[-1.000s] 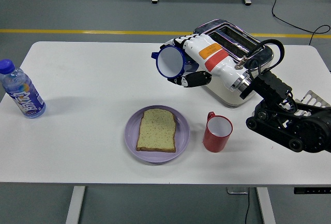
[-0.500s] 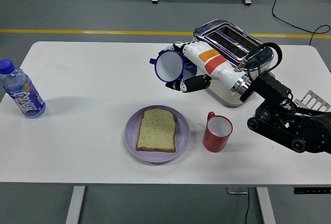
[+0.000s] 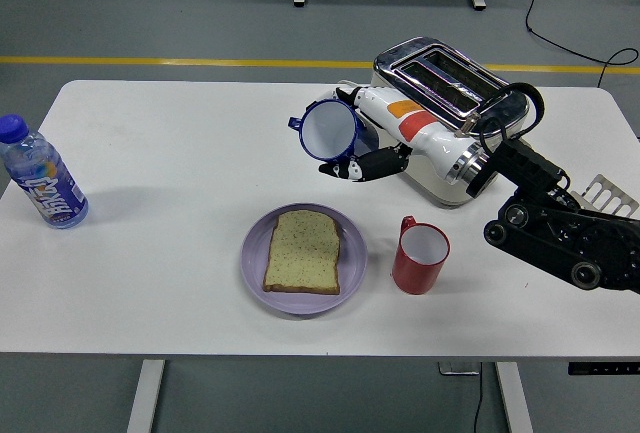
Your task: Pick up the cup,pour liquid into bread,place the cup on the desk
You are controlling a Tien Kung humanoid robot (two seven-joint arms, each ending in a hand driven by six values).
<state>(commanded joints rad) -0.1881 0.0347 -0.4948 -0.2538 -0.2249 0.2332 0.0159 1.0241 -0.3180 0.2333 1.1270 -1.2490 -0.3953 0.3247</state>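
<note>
One robot hand (image 3: 352, 148), the right, grasps the blue cup (image 3: 328, 131), held tipped on its side in the air beyond the bread (image 3: 303, 251). The bread lies on a purple plate (image 3: 255, 263) on the bench (image 3: 180, 153), just beside a red mug (image 3: 419, 257). A toaster (image 3: 447, 93) stands behind the arm; a bottle (image 3: 42, 177) stands far left.
</note>
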